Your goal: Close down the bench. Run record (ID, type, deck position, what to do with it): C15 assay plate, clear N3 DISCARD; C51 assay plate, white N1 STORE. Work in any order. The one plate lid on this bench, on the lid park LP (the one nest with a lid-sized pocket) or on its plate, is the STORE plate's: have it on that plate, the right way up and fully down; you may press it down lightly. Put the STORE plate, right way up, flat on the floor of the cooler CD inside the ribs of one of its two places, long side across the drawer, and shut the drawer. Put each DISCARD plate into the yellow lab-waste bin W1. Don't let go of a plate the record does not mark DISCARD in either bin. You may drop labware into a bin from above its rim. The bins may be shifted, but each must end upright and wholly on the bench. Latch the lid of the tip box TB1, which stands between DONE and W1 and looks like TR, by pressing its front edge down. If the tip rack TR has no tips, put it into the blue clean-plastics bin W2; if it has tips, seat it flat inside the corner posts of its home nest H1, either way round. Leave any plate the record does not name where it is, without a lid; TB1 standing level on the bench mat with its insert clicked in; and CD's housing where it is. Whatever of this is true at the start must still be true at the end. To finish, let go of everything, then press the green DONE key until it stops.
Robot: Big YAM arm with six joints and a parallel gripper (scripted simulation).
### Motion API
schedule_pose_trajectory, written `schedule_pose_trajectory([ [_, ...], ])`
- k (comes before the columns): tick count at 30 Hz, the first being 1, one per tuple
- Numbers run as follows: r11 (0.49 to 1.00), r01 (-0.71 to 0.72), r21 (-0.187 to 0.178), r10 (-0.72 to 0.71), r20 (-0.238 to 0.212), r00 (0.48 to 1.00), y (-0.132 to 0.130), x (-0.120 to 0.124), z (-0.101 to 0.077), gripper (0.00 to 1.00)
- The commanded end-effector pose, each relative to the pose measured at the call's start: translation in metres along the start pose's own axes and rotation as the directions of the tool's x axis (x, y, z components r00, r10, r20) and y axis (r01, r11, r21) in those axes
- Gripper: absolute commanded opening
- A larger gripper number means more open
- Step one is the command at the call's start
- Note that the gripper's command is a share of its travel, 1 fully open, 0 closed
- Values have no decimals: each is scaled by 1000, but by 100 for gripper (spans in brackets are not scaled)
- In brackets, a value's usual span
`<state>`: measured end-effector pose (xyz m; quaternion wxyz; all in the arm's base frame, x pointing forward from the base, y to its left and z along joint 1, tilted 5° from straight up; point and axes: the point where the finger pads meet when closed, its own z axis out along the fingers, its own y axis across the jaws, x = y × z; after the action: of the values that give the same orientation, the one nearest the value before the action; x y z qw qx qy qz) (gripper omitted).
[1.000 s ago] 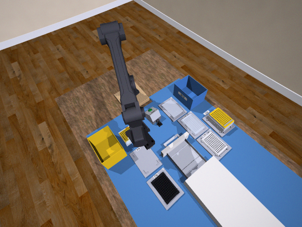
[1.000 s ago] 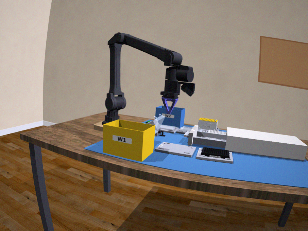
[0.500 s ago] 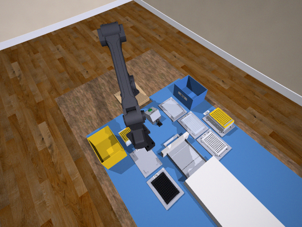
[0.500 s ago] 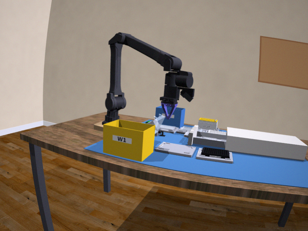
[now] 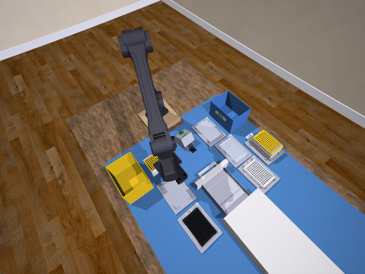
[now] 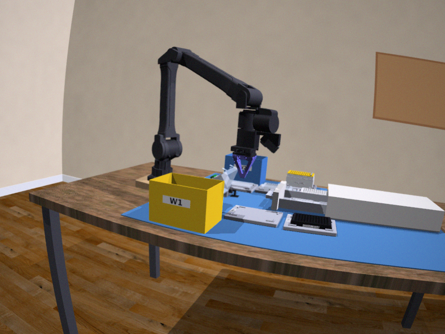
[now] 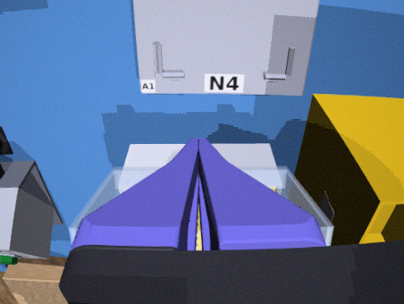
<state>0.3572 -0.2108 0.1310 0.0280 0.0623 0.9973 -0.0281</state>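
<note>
"W1" is printed in black on a pale label on the yellow bin (image 6: pixel 184 205). "N4" is read on the grey tray (image 7: pixel 226 15) in the wrist view, with a small "A1" tag at its corner. "N2" is seen, upside down, above the black plate (image 5: pixel 199 226).
</note>
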Motion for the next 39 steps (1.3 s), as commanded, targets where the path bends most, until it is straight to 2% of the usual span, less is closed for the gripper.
schedule_pose_trajectory([
  [1, 1000, -2, 18, 2, 49, 999, -7, -14, -16, 0],
  [9, 1000, -2, 18, 2, 49, 999, -7, -14, -16, 0],
  [10, 1000, -3, 17, 2, 45, 999, -8, -3, -11, 0],
  [12, 1000, -3, 15, 2, 42, 999, -7, 1, -13, 0],
  [19, 1000, -3, 16, 2, 43, 999, -8, 6, -16, 0],
  [20, 1000, -4, 7, 4, 24, 1000, -9, 5, -8, 0],
  [21, 1000, -2, 7, 2, 22, 1000, -6, 12, -9, 0],
  [22, 1000, -2, 13, 2, 35, 999, -6, 13, -14, 0],
  [27, 1000, -2, 16, 2, 41, 999, -8, 17, -19, 0],
  [37, 1000, -1, 2, 1, 8, 1000, -5, 33, -9, 0],
  [39, 1000, -2, 10, 2, 25, 1000, -5, 35, -16, 0],
])
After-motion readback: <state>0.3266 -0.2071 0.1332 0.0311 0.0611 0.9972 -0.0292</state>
